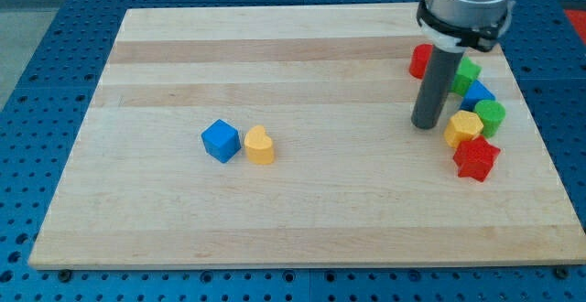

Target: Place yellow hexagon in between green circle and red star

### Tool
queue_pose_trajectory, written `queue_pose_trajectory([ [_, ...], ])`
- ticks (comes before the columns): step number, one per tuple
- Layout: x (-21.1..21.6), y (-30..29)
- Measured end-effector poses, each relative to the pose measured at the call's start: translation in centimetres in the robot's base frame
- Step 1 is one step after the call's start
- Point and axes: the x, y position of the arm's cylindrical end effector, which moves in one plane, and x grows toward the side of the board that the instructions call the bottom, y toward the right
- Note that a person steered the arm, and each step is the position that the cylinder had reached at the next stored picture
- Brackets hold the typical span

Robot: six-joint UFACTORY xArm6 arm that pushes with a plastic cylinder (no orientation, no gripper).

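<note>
The yellow hexagon (462, 127) lies at the view's right, touching the red star (476, 157) just below it and the green circle (490, 116) at its upper right. My tip (424, 124) rests on the board just left of the yellow hexagon, a small gap apart. The dark rod rises from it toward the view's top.
A blue block (477, 94), a green block (467, 74) and a red block (421, 60) cluster above the green circle, partly hidden by the rod. A blue cube (221, 141) and a yellow heart (260, 145) sit together left of centre on the wooden board (302, 55).
</note>
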Motion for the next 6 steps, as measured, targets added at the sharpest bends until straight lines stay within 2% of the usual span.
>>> queue_pose_trajectory([
  [2,4.6,1.8],
  [3,4.7,1.2],
  [6,-1.4,0.4],
])
